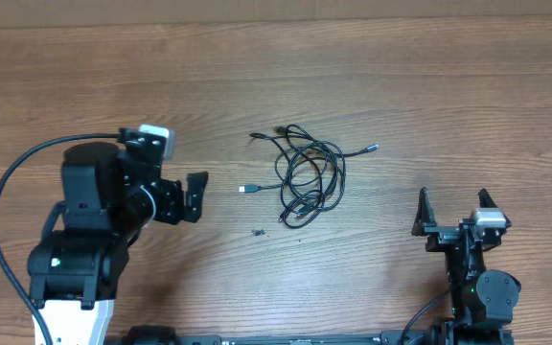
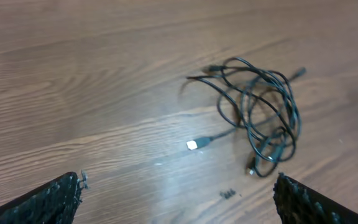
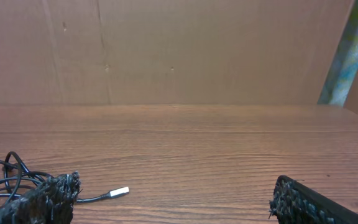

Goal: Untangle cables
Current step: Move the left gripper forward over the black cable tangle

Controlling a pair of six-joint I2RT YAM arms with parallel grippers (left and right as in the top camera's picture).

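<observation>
The cables (image 1: 300, 201) lie in one loose black tangle on the wooden table (image 1: 401, 86), with thin ends and small plugs sticking out to the left and upper right. In the left wrist view the tangle (image 2: 253, 124) lies ahead and to the right, a silver plug (image 2: 192, 145) pointing left. My left gripper (image 1: 196, 196) stands open a short way left of the tangle, nothing between its fingers (image 2: 55, 199). My right gripper (image 1: 453, 206) stands open to the tangle's lower right, also with nothing in it. The right wrist view catches cable loops (image 3: 17, 177) and a plug (image 3: 120, 192) at lower left.
A few tiny black bits (image 1: 256, 232) lie on the wood just below and left of the tangle, also visible as bits (image 2: 227, 194) in the left wrist view. A brown cardboard wall (image 3: 179, 50) closes off the far edge of the table.
</observation>
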